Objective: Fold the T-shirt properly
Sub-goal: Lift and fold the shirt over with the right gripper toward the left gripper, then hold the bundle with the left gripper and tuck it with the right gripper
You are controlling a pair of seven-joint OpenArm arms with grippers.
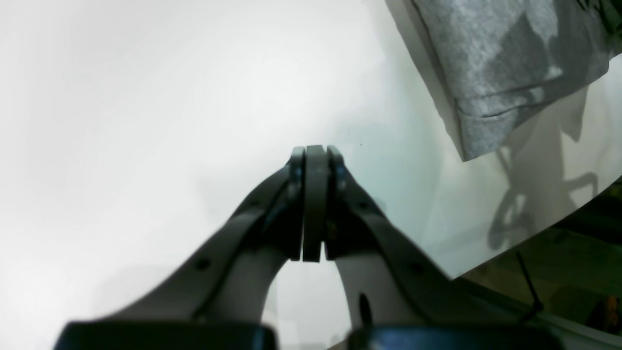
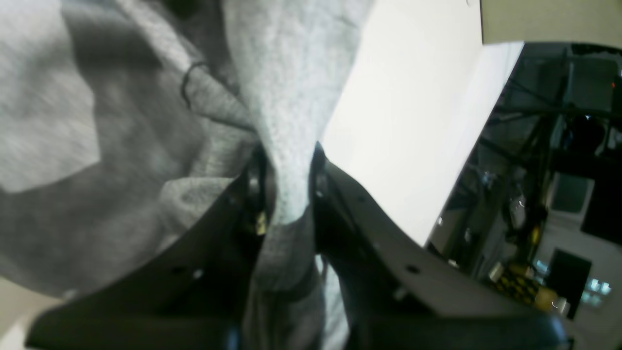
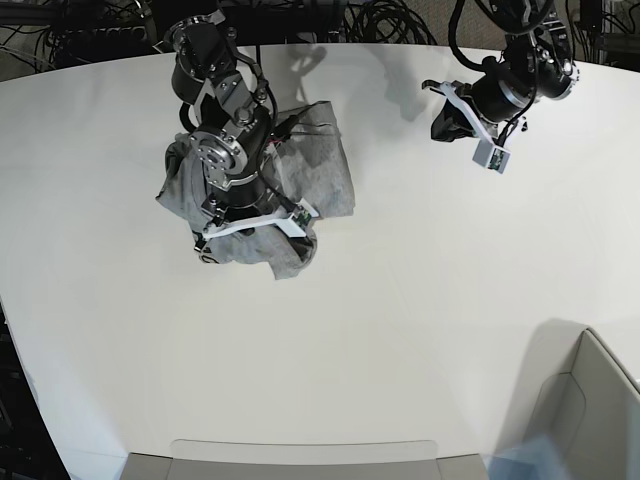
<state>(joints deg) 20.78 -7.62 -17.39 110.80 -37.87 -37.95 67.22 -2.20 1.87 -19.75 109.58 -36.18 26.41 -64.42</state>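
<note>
Wide white counter (image 3: pixel 400 300) with a curved far edge under bright even light, black cables (image 3: pixel 390 22) bundled behind it, grey bins (image 3: pixel 590 400) at the near corner, and a dim workshop (image 2: pixel 549 194) with dark frames beyond.

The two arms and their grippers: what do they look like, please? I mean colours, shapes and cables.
Both arms are black, built of round metallic joints, with dark cables trailing from them. The right gripper and the left gripper each have two dark, curved fingers with small holes along them. In the base view, white fittings with small camera modules sit near each wrist.
</note>
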